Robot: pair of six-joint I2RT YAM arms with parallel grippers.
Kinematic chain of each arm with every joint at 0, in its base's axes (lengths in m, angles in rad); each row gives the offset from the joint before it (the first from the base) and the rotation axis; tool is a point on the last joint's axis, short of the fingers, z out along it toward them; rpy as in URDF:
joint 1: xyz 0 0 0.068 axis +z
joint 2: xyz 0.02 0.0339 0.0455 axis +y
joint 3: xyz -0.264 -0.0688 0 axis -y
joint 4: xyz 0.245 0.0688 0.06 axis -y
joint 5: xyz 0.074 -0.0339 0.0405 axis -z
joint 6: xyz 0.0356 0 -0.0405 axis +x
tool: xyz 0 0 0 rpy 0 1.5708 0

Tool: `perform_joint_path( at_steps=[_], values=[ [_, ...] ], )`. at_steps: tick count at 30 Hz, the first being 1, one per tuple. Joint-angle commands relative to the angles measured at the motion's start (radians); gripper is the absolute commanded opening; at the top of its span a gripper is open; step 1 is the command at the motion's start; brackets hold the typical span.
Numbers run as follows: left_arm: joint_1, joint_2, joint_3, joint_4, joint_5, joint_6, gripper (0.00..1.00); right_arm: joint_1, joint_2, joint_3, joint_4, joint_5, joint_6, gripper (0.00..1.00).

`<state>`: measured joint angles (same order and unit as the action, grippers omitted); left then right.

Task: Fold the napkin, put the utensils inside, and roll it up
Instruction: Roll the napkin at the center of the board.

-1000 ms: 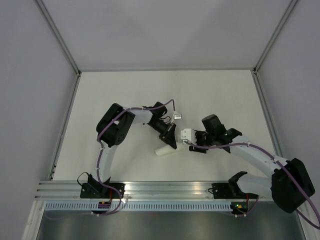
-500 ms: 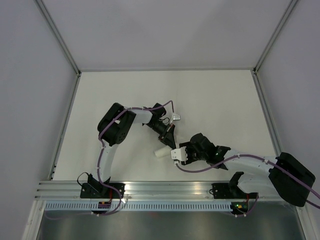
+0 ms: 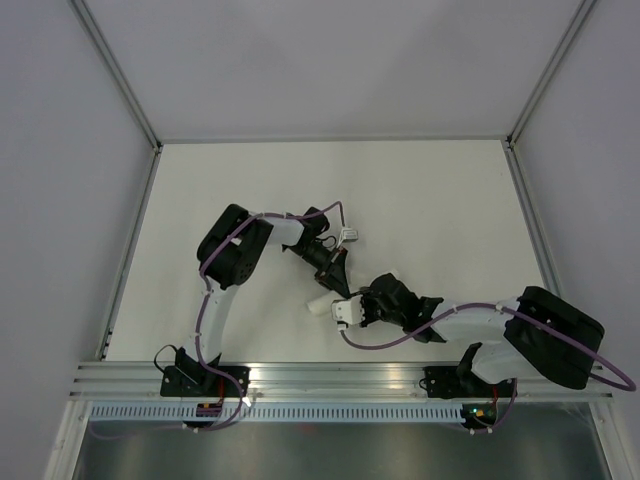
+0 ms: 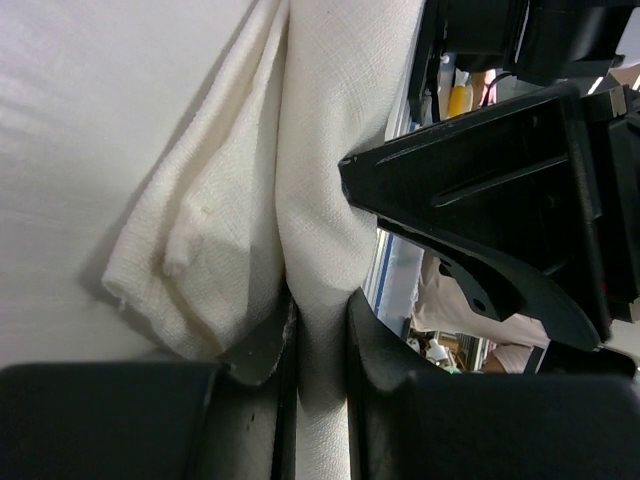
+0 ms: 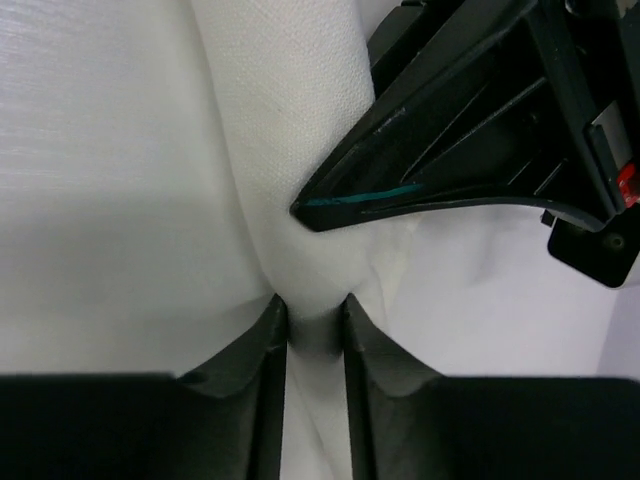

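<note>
Top external view: the napkin [image 3: 324, 304] lay as a small white bundle near the middle of the bench [image 3: 420, 190], towards its near side, with both arms meeting over it.

In the wrist views we saw cloth pinched in each pair of jaws. The left jaws stood narrow on a fold of the napkin, and the right jaws were closed on another fold just beside them. We judged the folding done and the rolling well along or being finished. No utensils showed anywhere, so we could not tell whether they sat inside the bundle. The two sets of jaws stood very close, nearly tip to tip, which left little room between them. The metal rail [image 3: 330, 375] ran near behind the bundle, while bare bench lay open beyond it and to either side.
</note>
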<state>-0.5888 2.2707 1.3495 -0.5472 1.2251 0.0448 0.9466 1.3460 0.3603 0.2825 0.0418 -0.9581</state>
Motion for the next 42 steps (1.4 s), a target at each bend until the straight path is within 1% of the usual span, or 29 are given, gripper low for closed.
perform_joint_path(
  at_steps=[1, 2, 5, 6, 7, 8, 10, 14, 16, 17, 21, 23, 24, 25, 26, 27, 28, 29, 30, 31, 32, 33, 34, 35, 36, 37, 39, 40, 42],
  values=[
    [-0.003, 0.033, 0.007, -0.079, -0.082, 0.024, 0.12, 0.006, 0.062, -0.001, 0.011, 0.032, 0.004, 0.23],
    [-0.002, 0.032, 0.01, -0.082, -0.082, 0.026, 0.14, 0.004, 0.071, 0.003, 0.0, 0.03, 0.001, 0.19],
    [0.007, 0.024, 0.017, -0.086, -0.122, 0.021, 0.22, 0.004, 0.088, 0.031, -0.061, -0.005, -0.001, 0.15],
    [0.017, 0.02, 0.017, -0.083, -0.128, 0.009, 0.24, 0.004, 0.088, 0.046, -0.084, -0.017, -0.001, 0.15],
    [0.023, -0.003, 0.016, -0.056, -0.137, -0.006, 0.29, 0.003, 0.085, 0.057, -0.133, -0.037, 0.001, 0.14],
    [0.027, -0.023, 0.004, -0.036, -0.163, -0.023, 0.31, 0.001, 0.084, 0.068, -0.161, -0.039, 0.005, 0.14],
    [0.044, -0.087, -0.015, 0.013, -0.164, -0.088, 0.32, -0.014, 0.081, 0.107, -0.241, -0.098, 0.01, 0.13],
    [0.09, -0.181, -0.02, 0.099, -0.26, -0.209, 0.34, -0.061, 0.093, 0.189, -0.382, -0.215, 0.013, 0.13],
    [0.112, -0.217, -0.032, 0.13, -0.3, -0.252, 0.35, -0.094, 0.107, 0.238, -0.449, -0.243, 0.005, 0.11],
    [0.13, -0.261, -0.041, 0.182, -0.308, -0.299, 0.35, -0.104, 0.113, 0.253, -0.468, -0.267, 0.002, 0.11],
    [0.159, -0.358, -0.081, 0.248, -0.404, -0.367, 0.38, -0.152, 0.157, 0.331, -0.574, -0.312, -0.025, 0.11],
    [0.165, -0.381, -0.092, 0.25, -0.469, -0.37, 0.38, -0.158, 0.171, 0.347, -0.588, -0.316, -0.036, 0.12],
    [0.17, -0.411, -0.11, 0.253, -0.561, -0.382, 0.38, -0.163, 0.189, 0.357, -0.615, -0.332, -0.044, 0.12],
    [0.17, -0.431, -0.125, 0.259, -0.602, -0.382, 0.38, -0.167, 0.202, 0.373, -0.637, -0.35, -0.048, 0.12],
    [0.181, -0.46, -0.148, 0.282, -0.636, -0.404, 0.37, -0.184, 0.235, 0.417, -0.699, -0.376, -0.054, 0.12],
    [0.187, -0.524, -0.202, 0.329, -0.676, -0.417, 0.37, -0.195, 0.257, 0.445, -0.735, -0.417, -0.059, 0.12],
    [0.191, -0.574, -0.237, 0.367, -0.775, -0.433, 0.37, -0.204, 0.28, 0.471, -0.768, -0.439, -0.077, 0.12],
    [0.202, -0.623, -0.274, 0.398, -0.826, -0.457, 0.37, -0.213, 0.3, 0.524, -0.801, -0.457, -0.088, 0.12],
    [0.204, -0.733, -0.339, 0.426, -0.878, -0.462, 0.37, -0.236, 0.344, 0.552, -0.863, -0.488, -0.1, 0.12],
    [0.205, -0.787, -0.369, 0.469, -1.001, -0.464, 0.38, -0.247, 0.37, 0.583, -0.896, -0.5, -0.108, 0.12],
    [0.204, -0.842, -0.403, 0.489, -1.056, -0.462, 0.38, -0.267, 0.433, 0.654, -0.974, -0.513, -0.134, 0.12],
    [0.204, -0.909, -0.435, 0.516, -1.111, -0.459, 0.42, -0.279, 0.464, 0.693, -1.015, -0.534, -0.145, 0.13],
    [0.204, -1.022, -0.502, 0.573, -1.198, -0.448, 0.44, -0.288, 0.497, 0.732, -1.055, -0.566, -0.157, 0.13],
    [0.204, -1.092, -0.536, 0.61, -1.222, -0.436, 0.45, -0.301, 0.53, 0.803, -1.094, -0.582, -0.174, 0.13],
    [0.204, -1.146, -0.603, 0.64, -1.249, -0.415, 0.45, -0.316, 0.591, 0.839, -1.155, -0.591, -0.18, 0.12],
    [0.198, -1.244, -0.628, 0.659, -1.282, -0.375, 0.45, -0.324, 0.619, 0.87, -1.183, -0.611, -0.186, 0.13],
    [0.185, -1.31, -0.688, 0.707, -1.259, -0.32, 0.47, -0.338, 0.7, 0.957, -1.256, -0.626, -0.2, 0.13],
    [0.167, -1.339, -0.702, 0.708, -1.268, -0.289, 0.47, -0.342, 0.726, 0.988, -1.282, -0.637, -0.206, 0.13],
    [0.072, -1.413, -0.762, 0.763, -1.309, -0.188, 0.49, -0.358, 0.801, 1.071, -1.351, -0.669, -0.211, 0.13]
  ],
)
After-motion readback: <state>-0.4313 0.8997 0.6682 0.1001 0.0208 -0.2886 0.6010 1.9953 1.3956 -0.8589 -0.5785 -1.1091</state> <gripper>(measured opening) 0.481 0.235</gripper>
